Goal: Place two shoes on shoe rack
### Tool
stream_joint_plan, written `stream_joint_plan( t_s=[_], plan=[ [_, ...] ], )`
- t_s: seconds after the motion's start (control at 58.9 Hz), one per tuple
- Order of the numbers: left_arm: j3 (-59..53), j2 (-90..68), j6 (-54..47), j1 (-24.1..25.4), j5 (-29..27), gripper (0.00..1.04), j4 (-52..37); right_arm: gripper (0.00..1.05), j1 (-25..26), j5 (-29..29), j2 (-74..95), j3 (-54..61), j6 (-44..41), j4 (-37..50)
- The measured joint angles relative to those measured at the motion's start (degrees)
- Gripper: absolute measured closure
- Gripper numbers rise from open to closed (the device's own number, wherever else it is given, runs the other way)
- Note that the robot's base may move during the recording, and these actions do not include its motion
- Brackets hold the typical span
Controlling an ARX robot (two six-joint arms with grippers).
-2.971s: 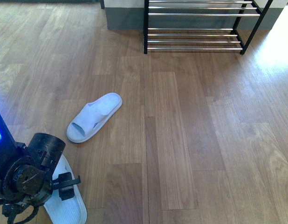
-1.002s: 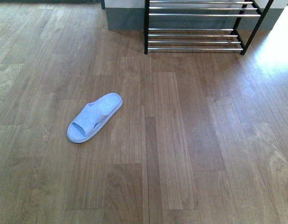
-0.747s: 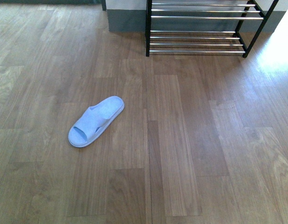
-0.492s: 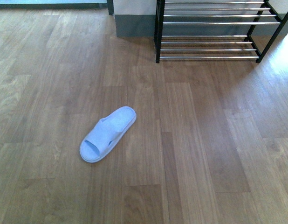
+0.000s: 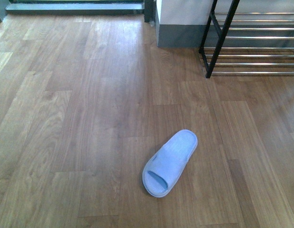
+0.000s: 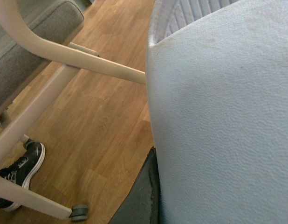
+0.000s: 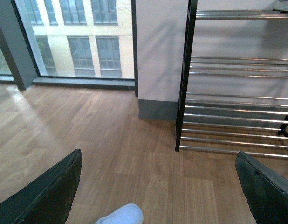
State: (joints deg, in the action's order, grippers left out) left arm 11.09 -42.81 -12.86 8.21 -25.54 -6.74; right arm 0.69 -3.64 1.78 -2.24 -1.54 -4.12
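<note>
On the brown wood-plank floor, just ahead, lies one light-blue plastic slide slipper, sole down and at a slant, its open end toward the robot. It's well apart from the tall black-framed shoe rack with chrome bars at far right. Its twin, the second light-blue slipper, fills the left wrist view, up off the floor, and the left gripper looks clamped on it, though only one dark pad shows at the edge. The right gripper hangs spread wide, nothing between its pads.

These slides should be light, bendy and a touch slick, I'd say. The strap arch or a side rim looks the surest hold.

The floor is smooth and glossy. Tall windows and a grey-skirted white wall stand beside the rack.
</note>
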Motion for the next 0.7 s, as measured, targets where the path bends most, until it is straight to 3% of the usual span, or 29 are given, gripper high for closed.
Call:
stream_joint_plan(
  t_s=[0.102, 0.238, 0.407, 0.577, 0.696],
  plan=[
    [0.0, 0.0, 0.0, 0.0, 0.1, 1.03, 0.0, 0.09, 0.1, -2.2, 7.2, -1.9, -3.6, -7.4],
    [0.0, 0.0, 0.0, 0.0, 0.0, 1.03, 0.0, 0.09, 0.1, -1.5, 16.4, -2.3, -8.2, -2.3],
    [0.0, 0.0, 0.0, 0.0, 0.1, 1.03, 0.0, 0.09, -0.7, -3.1, 35.5, -3.8, -17.1, 15.6],
    [0.0, 0.0, 0.0, 0.0, 0.1, 1.03, 0.0, 0.09, -0.7, -2.8, 66.7, -8.4, -25.7, 41.4],
    [0.0, 0.0, 0.0, 0.0, 0.1, 1.03, 0.0, 0.09, -0.7, -1.8, 85.1, -13.3, -28.9, 51.6]
  ],
)
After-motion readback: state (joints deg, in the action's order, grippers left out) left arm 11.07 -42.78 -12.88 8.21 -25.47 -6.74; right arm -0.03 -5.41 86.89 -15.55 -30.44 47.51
